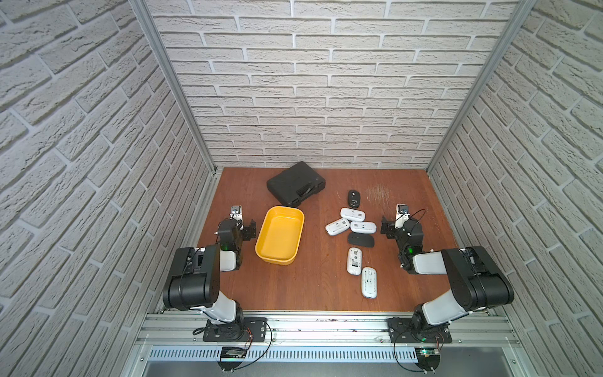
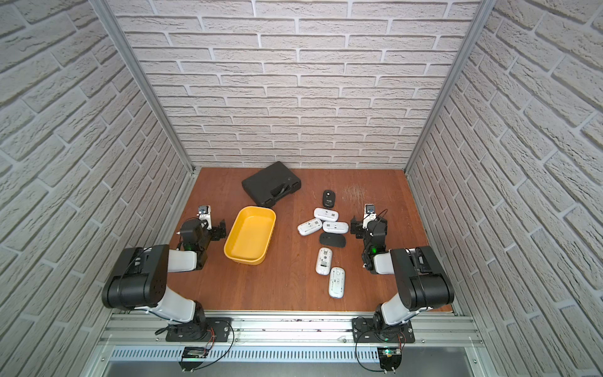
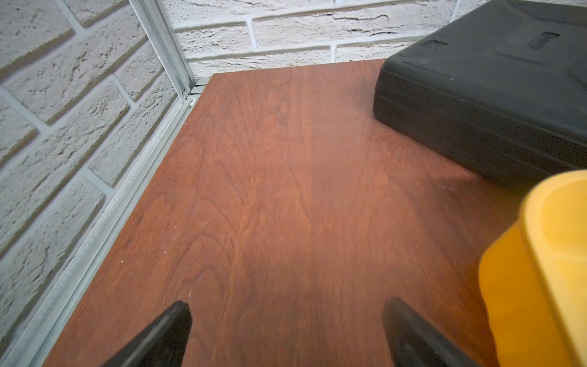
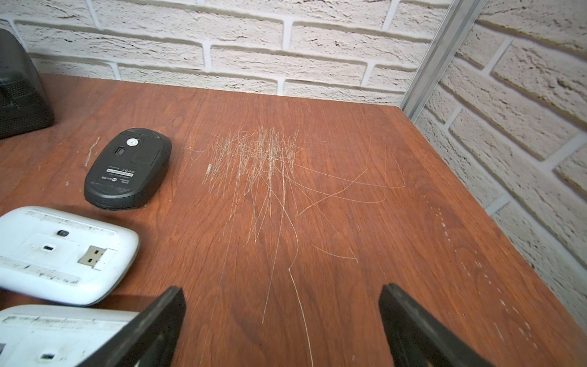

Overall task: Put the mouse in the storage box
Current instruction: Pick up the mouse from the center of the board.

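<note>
Left gripper (image 3: 286, 317) agape, storage box (image 1: 280, 235), mice (image 1: 354, 260) outside

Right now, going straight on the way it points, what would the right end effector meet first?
No object: ahead of the right end effector lies scratched table, then the brick back wall. The black mouse sits off that line. Tilt unclear.

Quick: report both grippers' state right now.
Left gripper: open, holding nothing.
Right gripper: open, holding nothing.
</note>
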